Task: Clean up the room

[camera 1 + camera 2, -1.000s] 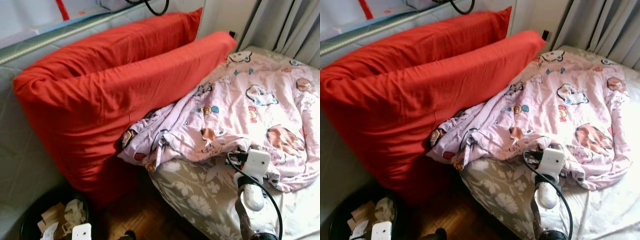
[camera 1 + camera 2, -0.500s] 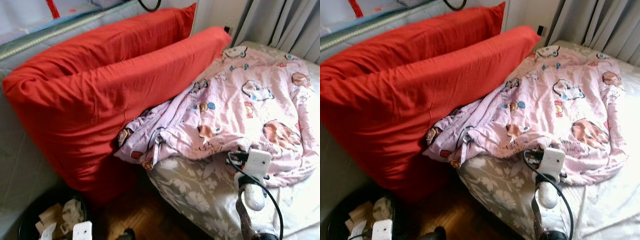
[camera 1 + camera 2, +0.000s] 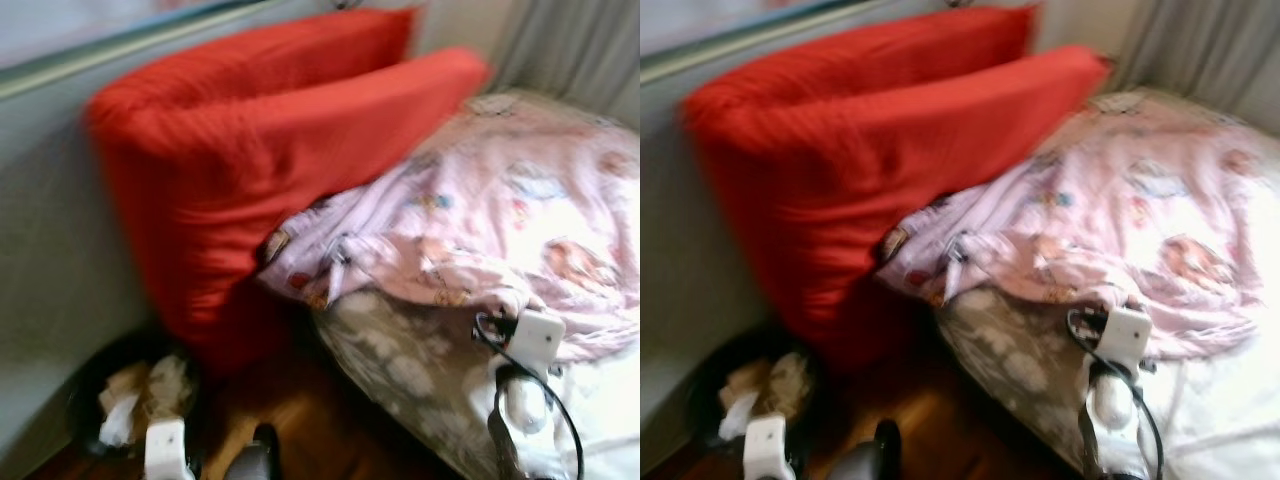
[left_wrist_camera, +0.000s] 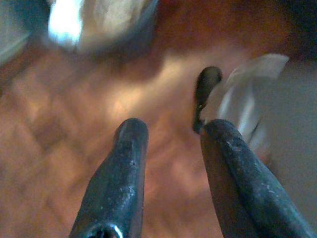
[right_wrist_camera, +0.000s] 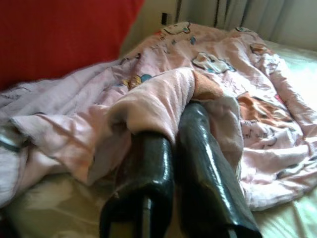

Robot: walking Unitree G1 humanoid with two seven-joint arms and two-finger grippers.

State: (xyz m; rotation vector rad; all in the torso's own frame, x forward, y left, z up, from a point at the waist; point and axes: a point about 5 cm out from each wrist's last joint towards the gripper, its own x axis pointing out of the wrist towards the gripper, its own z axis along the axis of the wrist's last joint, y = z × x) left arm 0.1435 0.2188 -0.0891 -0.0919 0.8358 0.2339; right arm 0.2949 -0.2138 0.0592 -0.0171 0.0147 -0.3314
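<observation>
A crumpled pink cartoon-print blanket (image 3: 500, 220) lies across the bed, with one corner drooping toward a big folded red cushion (image 3: 260, 150) that leans against the wall. My right gripper (image 5: 176, 124) is shut on a fold of the blanket's near edge (image 5: 158, 99), and the cloth drapes over both fingertips. In the eye views the right wrist (image 3: 535, 335) sits at that edge, above the grey floral sheet (image 3: 400, 360). My left gripper (image 4: 171, 131) hangs low over the wooden floor (image 4: 74, 129), open, with nothing between its fingers. All the eye views are blurred.
A dark waste bin (image 3: 110, 400) holding crumpled paper stands on the floor by the cushion, close to my left wrist (image 3: 165, 445). A dark rounded thing (image 3: 255, 460) is at the bottom edge. Grey curtains (image 3: 570, 40) hang behind the bed.
The whole picture has shifted right and blurred, so the camera has turned left. The bin shows more fully. My right gripper still holds the blanket's edge.
</observation>
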